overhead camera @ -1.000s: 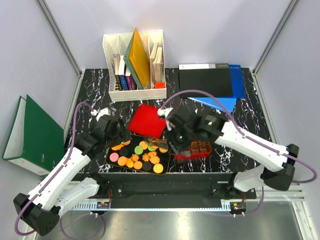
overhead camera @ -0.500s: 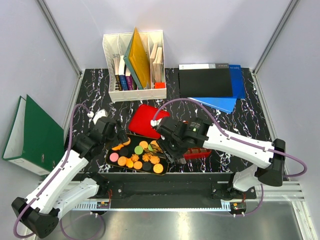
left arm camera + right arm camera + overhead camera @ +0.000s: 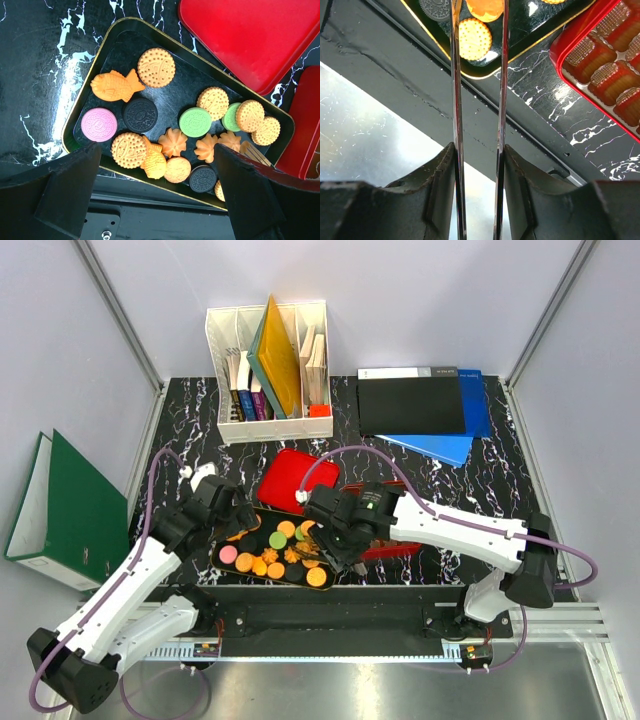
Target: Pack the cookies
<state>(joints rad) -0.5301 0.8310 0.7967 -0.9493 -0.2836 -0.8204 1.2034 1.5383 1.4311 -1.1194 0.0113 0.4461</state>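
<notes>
round, flower and fish-shaped cookies [image 3: 156,67], orange, green, pink, black, in dark tray [image 3: 190,80], tongs [image 3: 455,100] blades apart, perhaps straddling one

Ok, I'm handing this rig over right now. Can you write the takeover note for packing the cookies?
Left gripper: open, empty, hovering over the black tray.
Right gripper: shut on metal tongs. Their tips reach over the tray's end nearest the tin, blades apart; I can't tell whether they pinch a cookie.
Cookies: well over a dozen lie on the tray.
Red tin: to the tray's right, with its lid behind the tray.
Done: the tin's visible compartments look empty; no packed cookies seen.
Left: tong the tray's cookies into the tin, then probably fit the lid.
</notes>
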